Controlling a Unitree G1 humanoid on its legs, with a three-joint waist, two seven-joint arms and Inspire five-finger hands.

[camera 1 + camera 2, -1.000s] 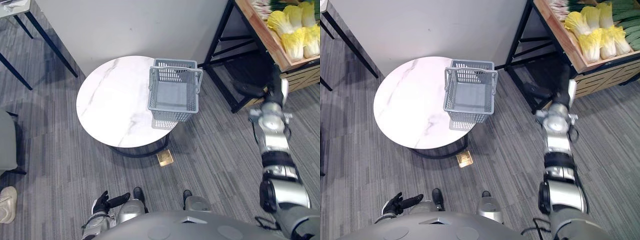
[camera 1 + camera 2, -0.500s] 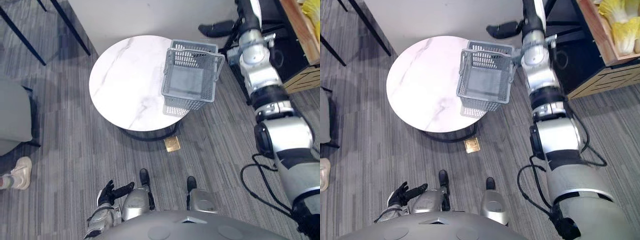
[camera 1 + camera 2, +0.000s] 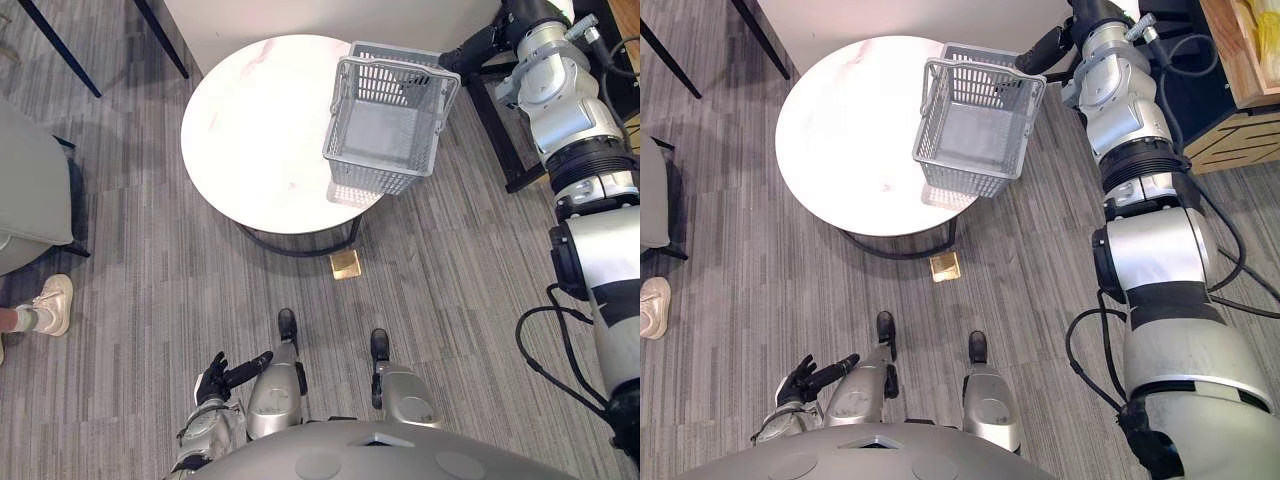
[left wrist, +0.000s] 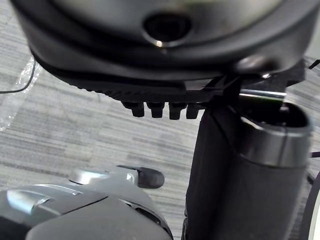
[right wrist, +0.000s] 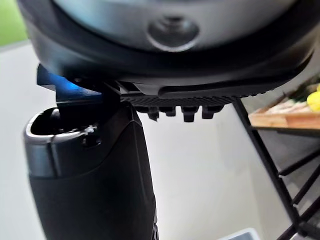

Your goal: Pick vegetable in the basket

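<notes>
while the grey basket (image 3: 385, 130) stands empty at the right edge of the round surface (image 3: 250, 130), both hands hold nothing.
right hand (image 3: 1042, 45) is just beside the basket's far right corner, fingers straight and open; left hand (image 3: 222, 375) is low over the floor, fingers relaxed and open. a yellow vegetable (image 3: 1270, 25) lies on the wooden shelf (image 3: 1235, 135), well apart from the basket.

R hand (image 3: 468, 47) | was well apart → now by basket (image 3: 385, 125) far corner

round white marble table (image 3: 250, 140), striped grey carpet (image 3: 130, 250), person's pale shoe (image 3: 50, 302), brass floor plate (image 3: 346, 264)
</notes>
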